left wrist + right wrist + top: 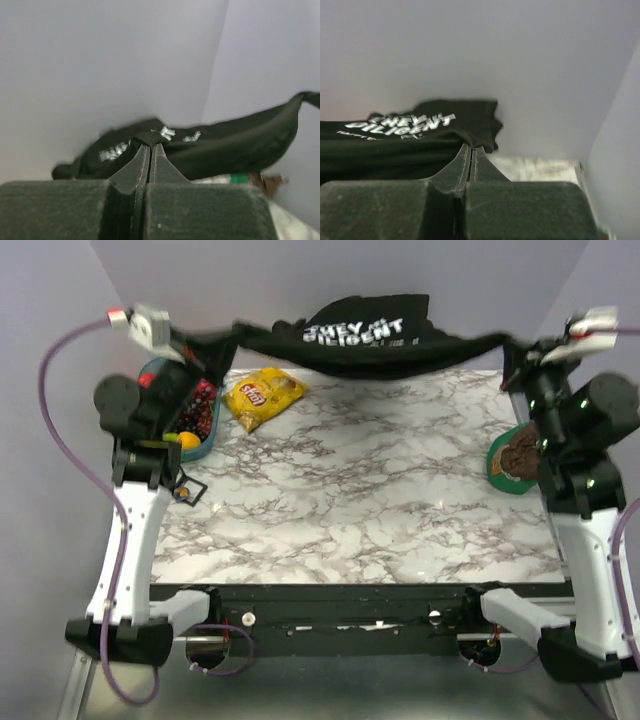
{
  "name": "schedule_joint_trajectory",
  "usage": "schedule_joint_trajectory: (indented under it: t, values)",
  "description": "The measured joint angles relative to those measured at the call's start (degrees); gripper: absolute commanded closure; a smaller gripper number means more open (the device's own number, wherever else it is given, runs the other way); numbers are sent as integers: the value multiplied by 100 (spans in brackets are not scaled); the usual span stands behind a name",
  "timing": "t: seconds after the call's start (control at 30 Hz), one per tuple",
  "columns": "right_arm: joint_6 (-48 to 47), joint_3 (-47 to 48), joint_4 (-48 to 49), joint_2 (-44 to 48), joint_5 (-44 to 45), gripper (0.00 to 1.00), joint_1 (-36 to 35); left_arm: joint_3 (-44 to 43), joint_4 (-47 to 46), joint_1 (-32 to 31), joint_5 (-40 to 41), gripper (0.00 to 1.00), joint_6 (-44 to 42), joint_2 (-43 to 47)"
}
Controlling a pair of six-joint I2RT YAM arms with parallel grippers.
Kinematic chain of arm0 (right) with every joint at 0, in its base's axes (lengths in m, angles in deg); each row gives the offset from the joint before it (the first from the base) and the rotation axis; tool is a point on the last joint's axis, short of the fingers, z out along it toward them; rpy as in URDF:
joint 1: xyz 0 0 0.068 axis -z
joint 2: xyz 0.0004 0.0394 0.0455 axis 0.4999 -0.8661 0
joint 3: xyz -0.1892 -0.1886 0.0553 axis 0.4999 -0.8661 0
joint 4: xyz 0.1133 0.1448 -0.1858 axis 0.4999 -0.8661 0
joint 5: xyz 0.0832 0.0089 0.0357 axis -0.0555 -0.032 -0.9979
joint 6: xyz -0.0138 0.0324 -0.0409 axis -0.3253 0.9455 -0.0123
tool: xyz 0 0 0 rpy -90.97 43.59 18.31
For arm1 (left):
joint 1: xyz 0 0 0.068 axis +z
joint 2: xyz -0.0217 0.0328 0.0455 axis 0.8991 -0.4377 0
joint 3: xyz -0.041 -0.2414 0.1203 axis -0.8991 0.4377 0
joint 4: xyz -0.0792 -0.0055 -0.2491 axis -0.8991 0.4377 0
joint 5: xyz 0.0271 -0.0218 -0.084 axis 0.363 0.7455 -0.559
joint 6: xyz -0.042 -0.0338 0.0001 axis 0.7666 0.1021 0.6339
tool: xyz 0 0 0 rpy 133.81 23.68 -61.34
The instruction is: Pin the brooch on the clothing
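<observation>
The black T-shirt (365,340) with white print hangs stretched between my two grippers above the table's far edge. My left gripper (215,348) is shut on its left end; in the left wrist view the jaws (151,143) pinch a fold of the shirt (225,145). My right gripper (515,348) is shut on its right end; in the right wrist view the jaws (471,146) clamp the cloth (395,145). A tiny round brownish thing with a dark rim, seemingly the brooch (183,492), lies on the marble table beside the left arm, far from both grippers.
A yellow snack bag (262,395) lies at the far left under the shirt. A teal tray (152,370) of fruit stands at the left edge. A green plate (496,455) with a brown item sits at the right edge. Grey walls enclose the back and sides.
</observation>
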Motion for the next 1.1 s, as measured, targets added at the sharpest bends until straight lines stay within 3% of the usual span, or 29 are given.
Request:
schedule_joint_trajectory:
  t: [0.17,0.2,0.27,0.3,0.33,0.4,0.47,0.7,0.93,1.1]
  values:
    - [750,-2079,-656,1156,586,99,-2,3235,114,-114,256,100,413,1759]
    - [1008,-2472,-879,1311,634,95,-2,3764,326,-131,295,75,525,2009]
    - [1523,-3257,-1316,1631,629,80,-2,4874,748,-151,431,39,789,2599]
    - [1742,-3652,-1504,1777,570,63,-2,5276,1071,-153,437,8,925,2844]
    - [1932,-4013,-1716,1910,485,43,-2,5512,1331,-164,435,1,1049,3016]
    - [2291,-4426,-2212,1987,343,10,-2,5803,2024,-170,417,1,1217,3440]
    - [2531,-4597,-2590,1961,192,4,0,5777,2452,-177,415,1,1287,3766]
    - [2734,-4601,-2756,2122,44,4,0,4951,2861,-177,442,1,1086,3974]
    - [2597,-4441,-2376,1792,-66,4,0,4629,2721,-177,439,1,739,2542]
    - [2461,-4441,-2039,1475,-367,4,-9,3834,2918,-177,442,1,146,1530]
